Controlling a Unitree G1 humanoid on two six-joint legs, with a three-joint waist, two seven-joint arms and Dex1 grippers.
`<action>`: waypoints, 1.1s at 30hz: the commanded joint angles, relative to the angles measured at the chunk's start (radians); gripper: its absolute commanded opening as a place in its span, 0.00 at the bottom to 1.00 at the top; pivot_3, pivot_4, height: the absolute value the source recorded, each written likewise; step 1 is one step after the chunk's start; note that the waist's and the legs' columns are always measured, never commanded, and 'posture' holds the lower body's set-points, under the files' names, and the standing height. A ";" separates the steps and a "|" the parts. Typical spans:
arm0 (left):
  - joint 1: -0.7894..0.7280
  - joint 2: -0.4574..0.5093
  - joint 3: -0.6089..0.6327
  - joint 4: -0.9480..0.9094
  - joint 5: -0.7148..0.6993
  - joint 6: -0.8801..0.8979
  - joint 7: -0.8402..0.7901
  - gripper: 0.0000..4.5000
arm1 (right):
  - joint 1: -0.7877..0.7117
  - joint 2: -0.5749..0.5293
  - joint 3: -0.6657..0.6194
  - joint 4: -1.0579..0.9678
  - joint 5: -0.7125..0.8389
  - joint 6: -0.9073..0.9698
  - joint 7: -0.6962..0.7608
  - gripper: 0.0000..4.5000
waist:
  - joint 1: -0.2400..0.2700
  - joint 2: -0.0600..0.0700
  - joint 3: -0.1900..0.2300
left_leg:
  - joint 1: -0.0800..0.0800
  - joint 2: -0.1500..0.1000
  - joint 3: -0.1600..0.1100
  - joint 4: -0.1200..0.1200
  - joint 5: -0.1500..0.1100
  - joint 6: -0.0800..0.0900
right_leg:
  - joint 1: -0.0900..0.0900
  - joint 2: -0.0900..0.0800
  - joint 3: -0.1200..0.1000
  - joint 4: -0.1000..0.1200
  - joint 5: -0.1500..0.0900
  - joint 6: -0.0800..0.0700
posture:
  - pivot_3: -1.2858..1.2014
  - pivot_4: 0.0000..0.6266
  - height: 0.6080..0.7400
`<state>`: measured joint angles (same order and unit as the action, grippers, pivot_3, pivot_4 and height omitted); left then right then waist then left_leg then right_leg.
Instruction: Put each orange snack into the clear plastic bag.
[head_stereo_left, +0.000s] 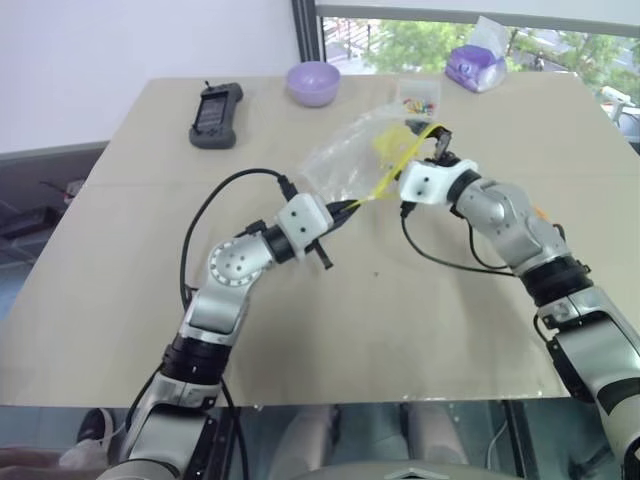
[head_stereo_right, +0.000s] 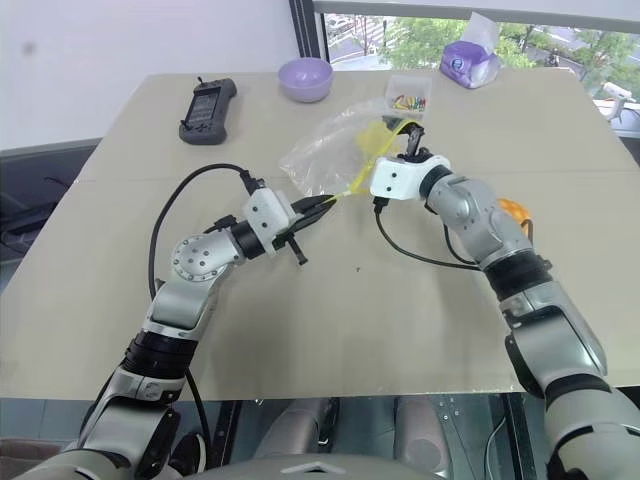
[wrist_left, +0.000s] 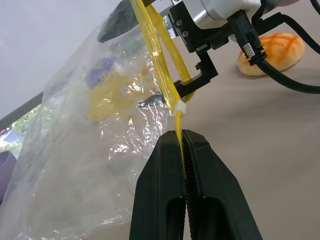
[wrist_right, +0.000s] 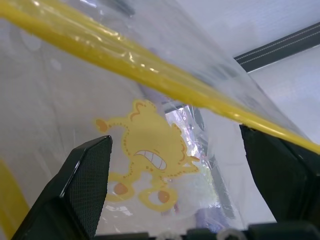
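The clear plastic bag (head_stereo_left: 340, 155) hangs above the table middle, its yellow seal strip (wrist_left: 160, 65) stretched between my two grippers. My left gripper (wrist_left: 182, 145) is shut on one end of that strip. My right gripper (wrist_right: 175, 185) is open at the bag's mouth, its fingers (wrist_right: 87, 180) spread wide, with the yellow strip crossing just above them and the printed film in front. One orange snack (wrist_left: 272, 52), domed with a criss-cross top, lies on the table beside my right forearm, outside the bag; it peeks out behind that arm as the orange snack (head_stereo_right: 512, 210).
At the table's far side stand a purple bowl (head_stereo_left: 313, 82), a black handheld device (head_stereo_left: 215, 115), a small clear box of coloured bits (head_stereo_left: 420, 97) and a purple packet (head_stereo_left: 475, 65). Black cables loop from both wrists over the tan table (head_stereo_left: 380, 330).
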<state>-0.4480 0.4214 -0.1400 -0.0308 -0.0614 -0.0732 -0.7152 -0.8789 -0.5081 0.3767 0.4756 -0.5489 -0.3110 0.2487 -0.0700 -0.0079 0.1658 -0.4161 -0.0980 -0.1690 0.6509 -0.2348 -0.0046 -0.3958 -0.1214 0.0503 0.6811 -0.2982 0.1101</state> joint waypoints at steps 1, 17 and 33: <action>-0.001 0.004 0.017 -0.030 -0.004 -0.005 0.013 0.00 | -0.008 -0.034 -0.026 0.013 -0.011 -0.004 0.002 0.99 | 0.000 0.000 0.000 | 0.000 0.000 0.000 0.000 0.000 0.000 | 0.000 0.000 0.000 0.000 0.000 0.000 | 0.52 0.24 1.00; -0.003 -0.001 0.011 -0.016 0.001 -0.006 0.028 0.00 | 0.191 -0.130 -0.234 -0.566 0.818 0.552 0.730 0.99 | 0.017 0.000 0.000 | 0.000 0.001 -0.002 0.001 0.000 0.000 | 0.002 -0.001 -0.002 0.000 0.000 0.000 | 0.52 0.24 1.00; 0.007 -0.036 -0.009 -0.037 0.007 0.020 0.064 0.00 | 0.367 -0.354 -0.499 -0.277 0.733 0.827 0.463 0.99 | 0.027 0.000 0.000 | 0.001 0.000 0.002 0.001 0.000 0.000 | 0.001 -0.001 0.001 0.001 0.000 0.000 | 0.52 0.24 1.00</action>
<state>-0.4451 0.3870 -0.1560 -0.0284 -0.0540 -0.0504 -0.6585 -0.5025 -0.8571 -0.0893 0.1756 0.2100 0.5125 0.7630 -0.0428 -0.0081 0.1657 -0.4156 -0.0979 -0.1671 0.6515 -0.2349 -0.0043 -0.3944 -0.1222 0.0513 0.6816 -0.2981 0.1102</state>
